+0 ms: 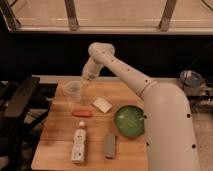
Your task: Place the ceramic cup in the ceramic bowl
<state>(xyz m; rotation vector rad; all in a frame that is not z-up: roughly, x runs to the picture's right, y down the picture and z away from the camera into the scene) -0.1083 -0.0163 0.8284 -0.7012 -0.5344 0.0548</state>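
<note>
Seen from just above, a wooden table (pixel 59 131) stands in a dim room with a dark wall behind it. A large white robot arm (pixel 125 75) rises from the lower right, bends at a rounded joint above the table's far edge, and slopes down and to the left.

At the end of the arm, the gripper (pixel 85 81) is well above the far left part of the table, appearing just beside the upper right rim of the ceramic cup (pixel 73 92). From here I cannot tell whether the gripper is open, closed, or gripping the cup; the two look close enough to be touching, but that is uncertain.

The ceramic cup is pale and upright, near the table's far left corner. The ceramic bowl (pixel 130 121), green and round, rests on the right side of the table, well apart from the cup, with part of it hidden behind the arm.

Between cup and bowl lies a flat white block (pixel 102 104), tilted at an angle. Just left of it and nearer to me is a small orange-red item (pixel 82 113) lying on its side. Closer still, a white bottle (pixel 79 145) lies flat, with a grey block (pixel 109 145) beside it on the right.

A black chair (pixel 20 100) stands off the table's left edge. A grey-blue bowl (pixel 191 78) sits beyond the table on the far right.
</note>
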